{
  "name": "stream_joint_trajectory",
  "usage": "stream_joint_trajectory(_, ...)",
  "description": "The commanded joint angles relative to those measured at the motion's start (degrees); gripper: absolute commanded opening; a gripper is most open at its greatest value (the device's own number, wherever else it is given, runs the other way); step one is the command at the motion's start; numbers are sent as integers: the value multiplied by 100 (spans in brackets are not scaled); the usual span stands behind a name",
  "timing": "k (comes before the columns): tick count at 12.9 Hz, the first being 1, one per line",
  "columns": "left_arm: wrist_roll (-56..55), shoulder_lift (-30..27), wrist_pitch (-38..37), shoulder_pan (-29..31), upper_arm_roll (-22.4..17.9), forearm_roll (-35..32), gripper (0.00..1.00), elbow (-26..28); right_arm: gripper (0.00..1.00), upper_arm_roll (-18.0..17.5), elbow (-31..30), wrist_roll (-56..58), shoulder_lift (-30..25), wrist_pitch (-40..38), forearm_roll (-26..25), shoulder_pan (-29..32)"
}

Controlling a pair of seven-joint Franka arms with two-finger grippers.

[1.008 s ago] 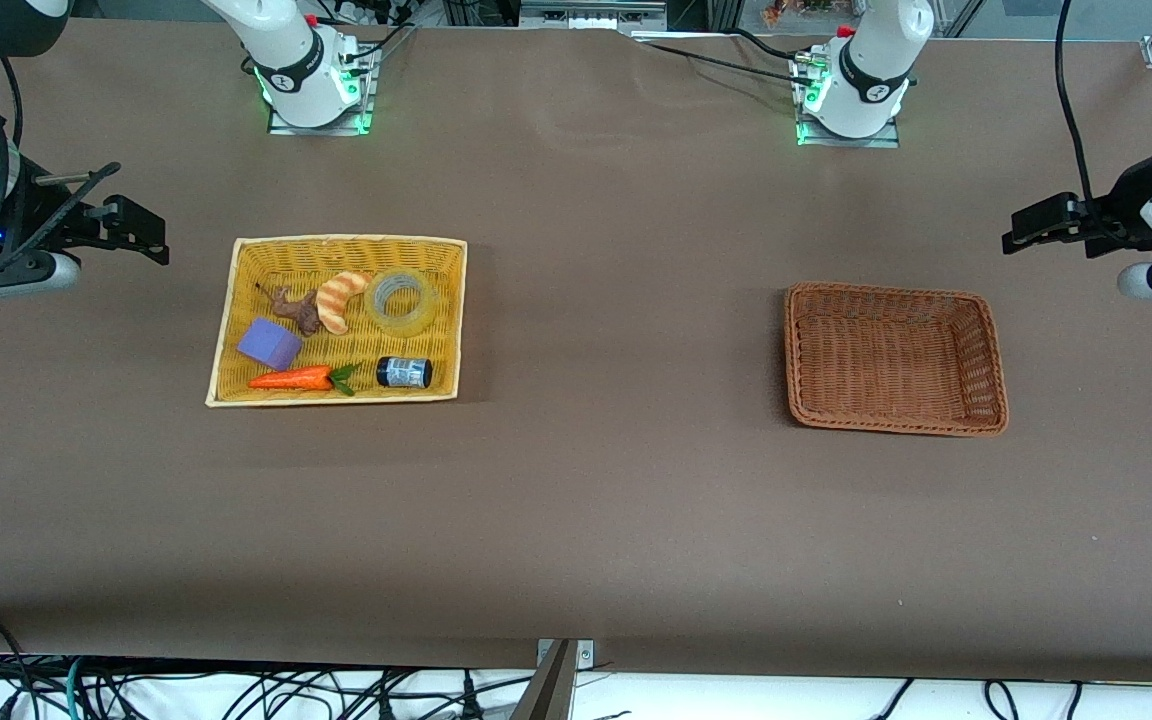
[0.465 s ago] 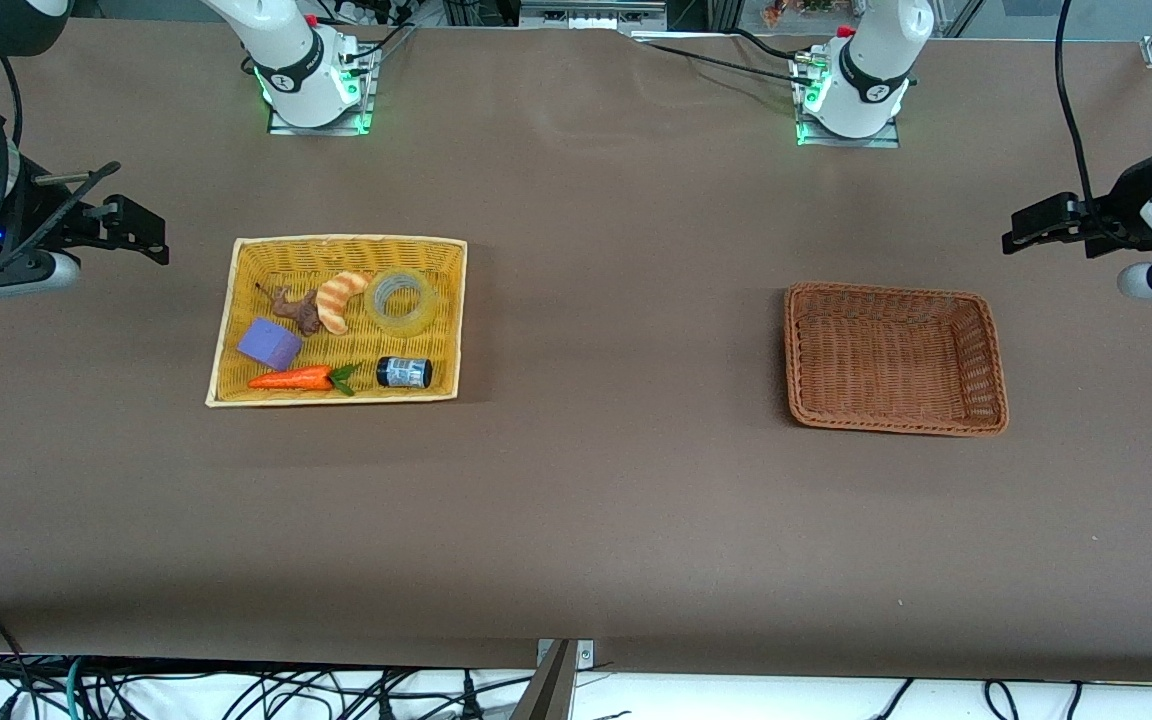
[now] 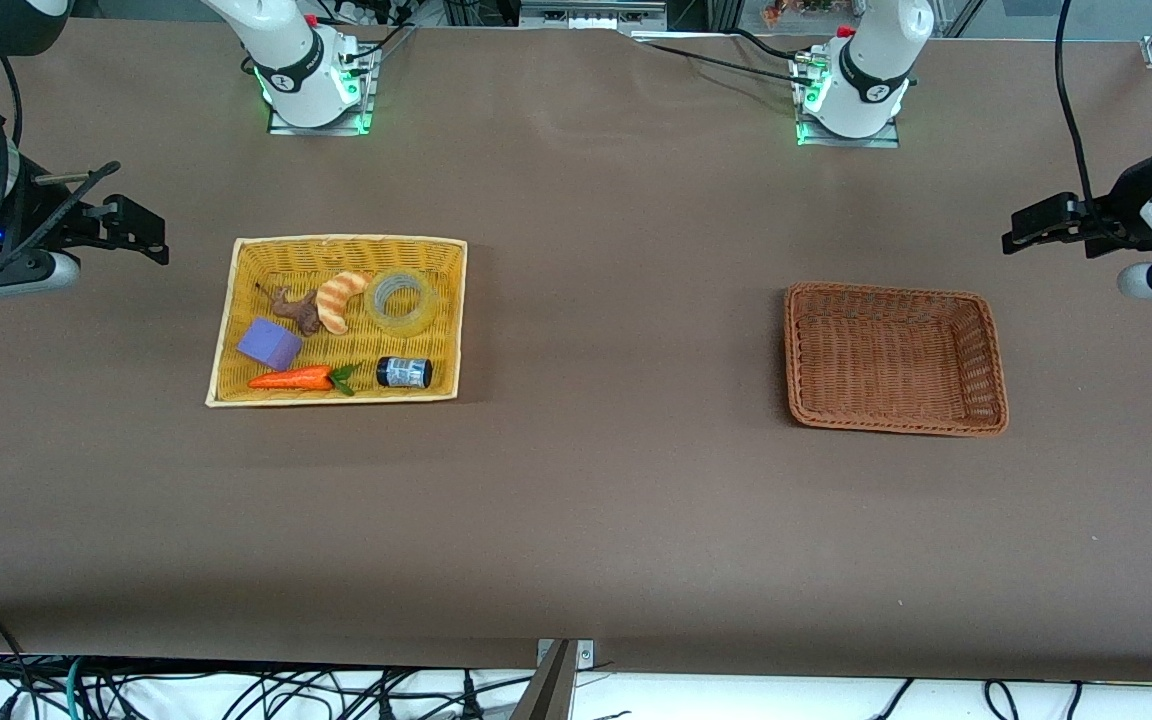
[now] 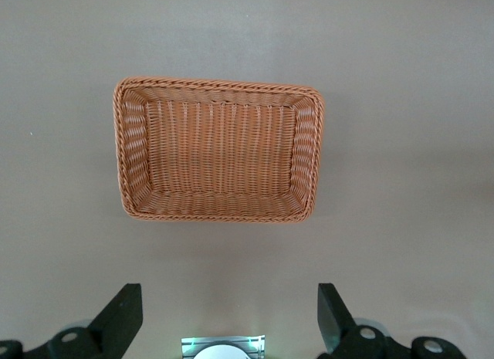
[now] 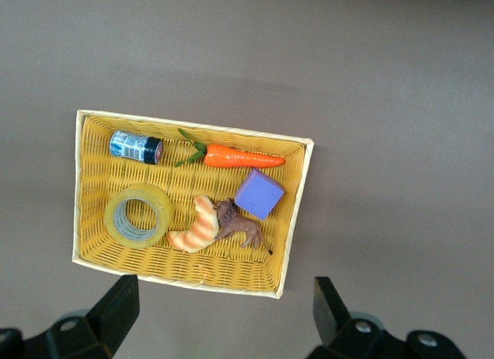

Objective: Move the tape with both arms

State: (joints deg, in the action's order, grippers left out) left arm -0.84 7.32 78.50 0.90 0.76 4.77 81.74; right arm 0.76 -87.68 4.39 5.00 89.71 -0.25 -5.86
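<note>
The tape [image 3: 422,311], a clear yellowish ring, lies flat in the yellow basket [image 3: 224,330], in the corner toward the robot bases. It also shows in the right wrist view [image 5: 166,212]. My right gripper [image 3: 141,235] hangs high at the right arm's end of the table, beside the yellow basket, open and empty [image 5: 225,291]. My left gripper [image 3: 1036,225] hangs high at the left arm's end, open and empty [image 4: 228,299]. It looks down on the empty brown basket [image 4: 123,158].
The yellow basket also holds a striped croissant [image 3: 341,300], a brown toy animal [image 3: 298,308], a purple block [image 3: 270,343], a carrot [image 3: 296,378] and a small black jar [image 3: 404,372]. The brown basket [image 3: 792,350] sits toward the left arm's end.
</note>
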Motion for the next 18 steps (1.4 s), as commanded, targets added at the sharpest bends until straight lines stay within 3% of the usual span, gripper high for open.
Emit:
stream_joint_trajectory(1, 119, -55, 60, 33, 12, 94, 100, 70, 100, -49, 93, 45, 1, -32, -28, 41)
stream_joint_trajectory(8, 119, -55, 60, 33, 12, 85, 100, 70, 100, -76, -91, 1, 10, 29, -2, 15)
stream_joint_trajectory(10, 119, -55, 60, 33, 12, 94, 100, 70, 100, -303, -423, -60, -16, 38, 16, 14)
stream_joint_trajectory(12, 119, -46, 60, 33, 12, 94, 100, 70, 100, -418, -985, -393, -165, 413, 103, 14)
stream_joint_trajectory(15, 119, -55, 60, 33, 12, 94, 100, 70, 100, -629, -2520, -736, -604, 1896, 104, 14)
stream_joint_trajectory(18, 119, -46, 60, 33, 12, 85, 100, 70, 100, -1190, -3780, -1518, -711, 3321, 78, 14)
